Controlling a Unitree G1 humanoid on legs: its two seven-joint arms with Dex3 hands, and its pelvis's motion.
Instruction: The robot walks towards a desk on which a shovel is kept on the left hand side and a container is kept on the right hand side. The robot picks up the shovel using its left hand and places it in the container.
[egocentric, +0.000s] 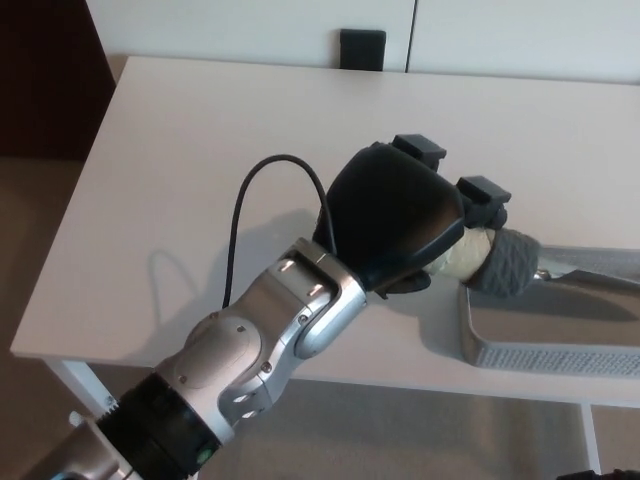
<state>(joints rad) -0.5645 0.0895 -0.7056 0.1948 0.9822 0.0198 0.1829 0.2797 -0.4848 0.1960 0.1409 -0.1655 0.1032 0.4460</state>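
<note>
Head view: left hand (400, 220) grips shovel (505, 263).

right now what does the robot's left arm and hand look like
The left hand is a bulky glossy black shell with blocky black fingers. The silver metal forearm has rounded jointed segments, with a black ribbed collar lower down. A thin black cable loops from the wrist.

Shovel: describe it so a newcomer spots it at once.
On the white desk, go to the grey container at the right edge. The shovel juts from the black left hand over the container's near-left corner: cream handle, dark grey textured collar, grey blade.
</note>
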